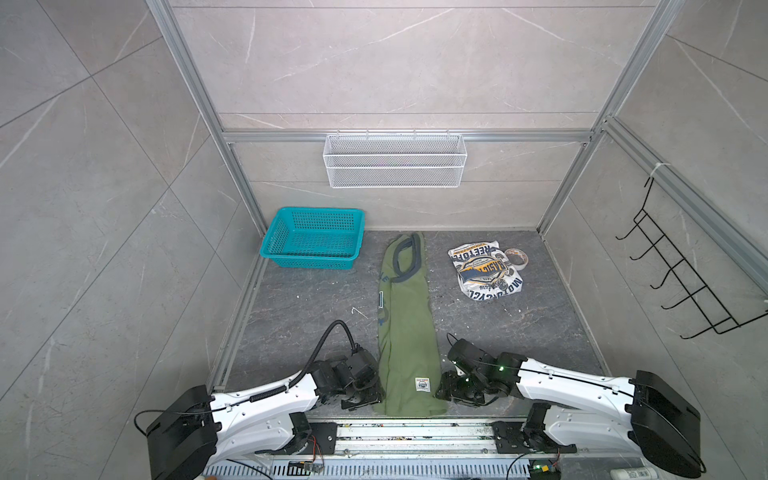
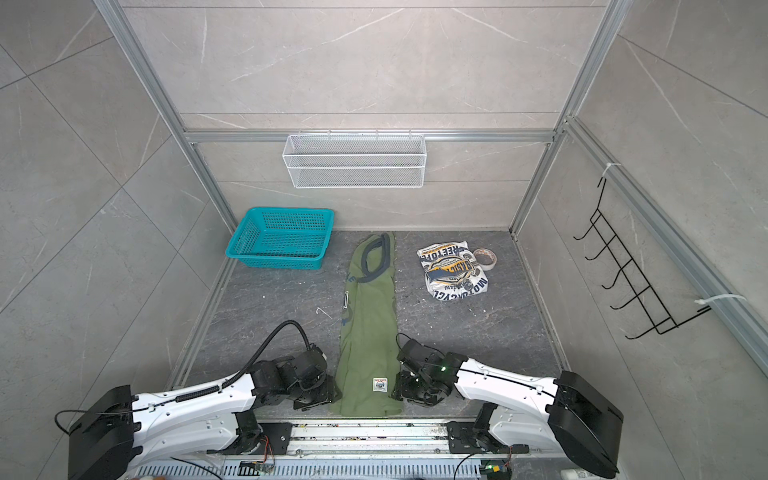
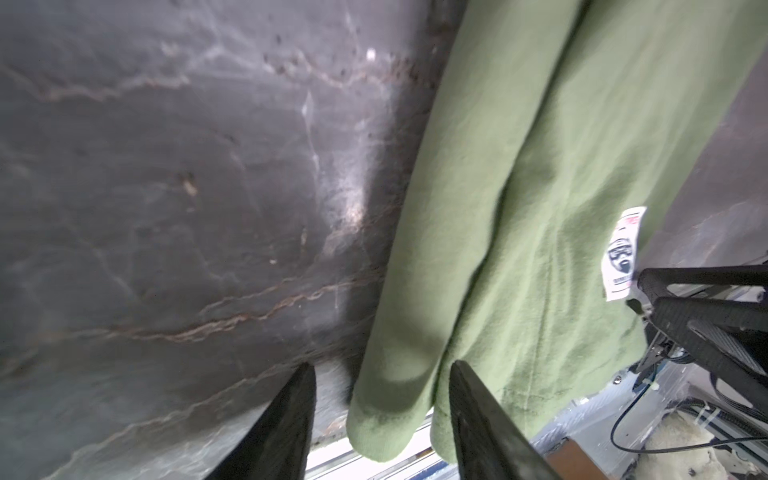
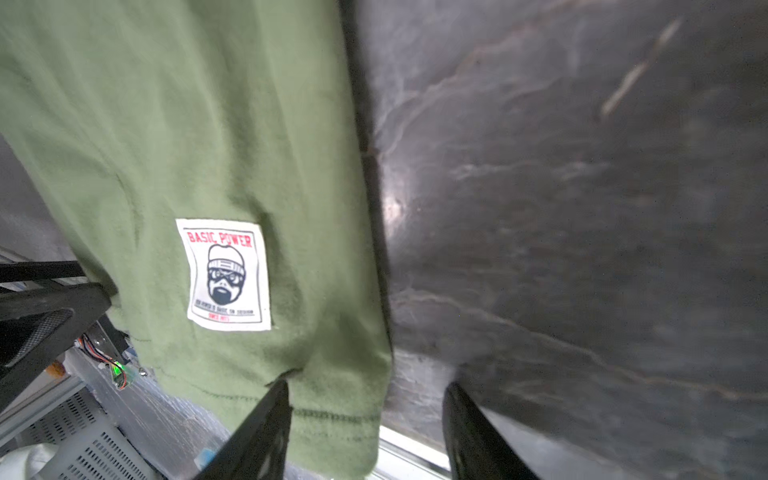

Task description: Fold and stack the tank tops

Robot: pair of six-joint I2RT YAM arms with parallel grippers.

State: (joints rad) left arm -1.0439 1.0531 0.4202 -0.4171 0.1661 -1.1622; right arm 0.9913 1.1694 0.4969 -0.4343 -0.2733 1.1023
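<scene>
Tank tops, two, on grey table [image 1: 498,340]: olive top [image 1: 407,332] folded long, white top [image 1: 486,270] bundled nearby. Left gripper [image 3: 382,370], right gripper [image 4: 368,386] agape astride olive hem.

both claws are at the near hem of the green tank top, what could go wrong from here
1. The left claw straddles only the rolled side fold of the olive tank top; it may pinch just one layer, so the lengthwise fold opens on lifting.
2. The right claw straddles just the hem's corner, partly over bare table; the corner could slip out.
</scene>
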